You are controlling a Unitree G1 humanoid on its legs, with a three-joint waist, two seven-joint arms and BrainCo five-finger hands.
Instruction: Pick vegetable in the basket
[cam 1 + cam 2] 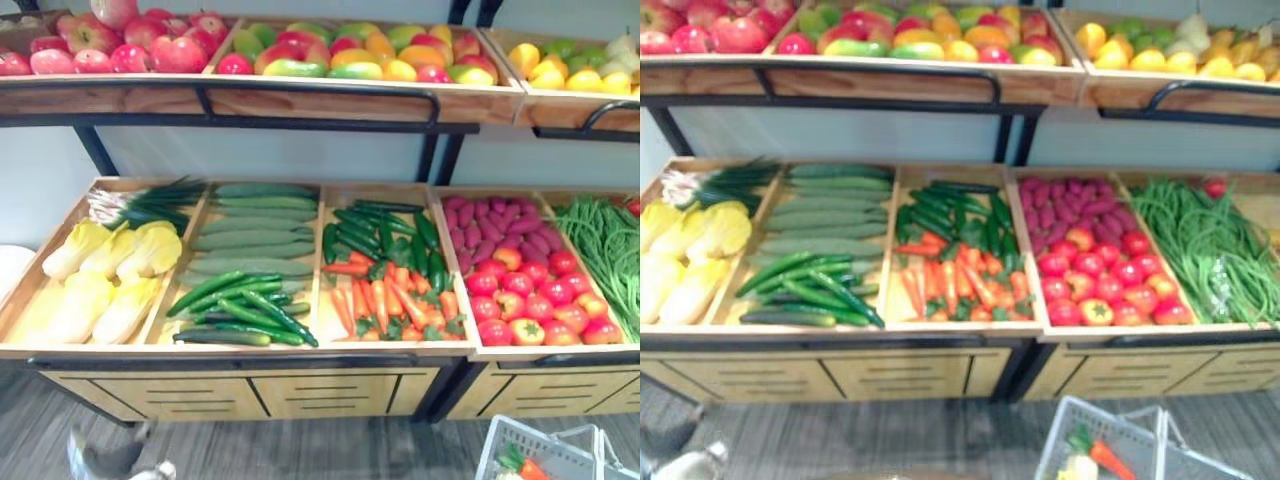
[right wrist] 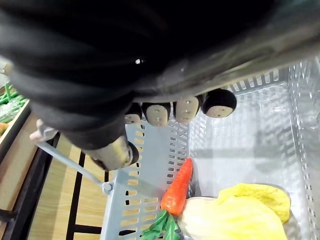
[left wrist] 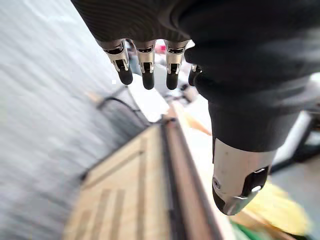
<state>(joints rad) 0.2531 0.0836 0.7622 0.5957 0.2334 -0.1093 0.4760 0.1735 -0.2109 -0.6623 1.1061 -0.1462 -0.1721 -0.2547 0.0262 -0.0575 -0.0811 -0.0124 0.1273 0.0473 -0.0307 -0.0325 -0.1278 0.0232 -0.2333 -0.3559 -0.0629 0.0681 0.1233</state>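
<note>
The grey plastic basket [image 1: 540, 452] hangs low in front of the stand's right end, with an orange carrot [image 2: 178, 187] and a pale yellow endive [image 2: 235, 217] lying in it. My right hand [image 2: 160, 112] is above the basket, with its fingers and thumb curled round the basket's handle [image 2: 70, 162]. My left hand [image 3: 145, 62] is low at the stand's left front [image 1: 108, 458]. Its fingers are straight and hold nothing, and it is by the wooden front edge near the yellow endives [image 1: 110, 270].
The lower wooden stand [image 1: 240, 350] holds spring onions, cucumbers [image 1: 250, 235], green peppers, carrots [image 1: 385, 300], tomatoes [image 1: 530, 300], purple potatoes and green beans [image 1: 605, 245]. An upper shelf [image 1: 300, 100] with fruit overhangs the back. Grey floor lies in front.
</note>
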